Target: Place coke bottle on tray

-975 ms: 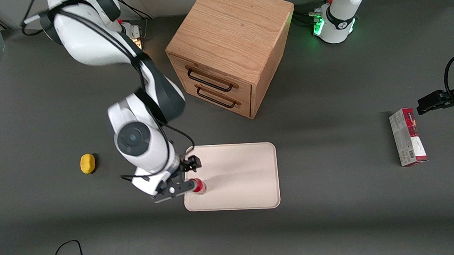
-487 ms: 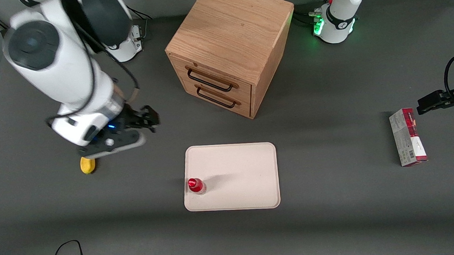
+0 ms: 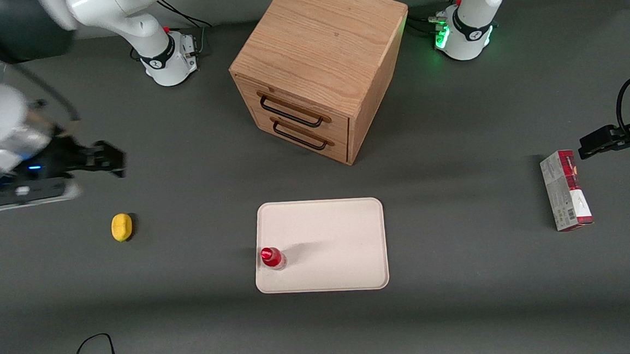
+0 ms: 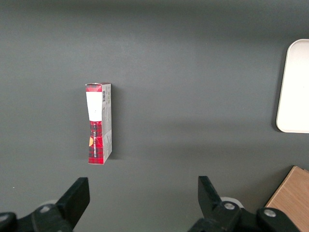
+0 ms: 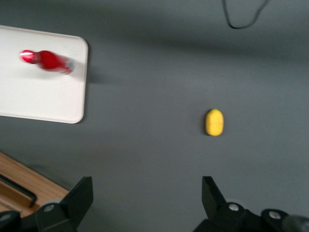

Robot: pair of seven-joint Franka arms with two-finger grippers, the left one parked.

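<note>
The coke bottle, red-capped with a red label, stands upright on the cream-white tray, near the tray's edge toward the working arm's end. It also shows in the right wrist view on the tray. My gripper is open and empty, raised high over the table toward the working arm's end, well away from the tray and farther from the front camera than the yellow lump. Its fingers stand wide apart with only bare table between them.
A wooden two-drawer cabinet stands farther from the front camera than the tray. The yellow lump lies on the table toward the working arm's end. A red-and-grey carton lies toward the parked arm's end. A cable lies near the table's front edge.
My gripper let go of the bottle on the tray, then rose and swung away toward the working arm's end of the table. The bottle stays upright where it was left.
</note>
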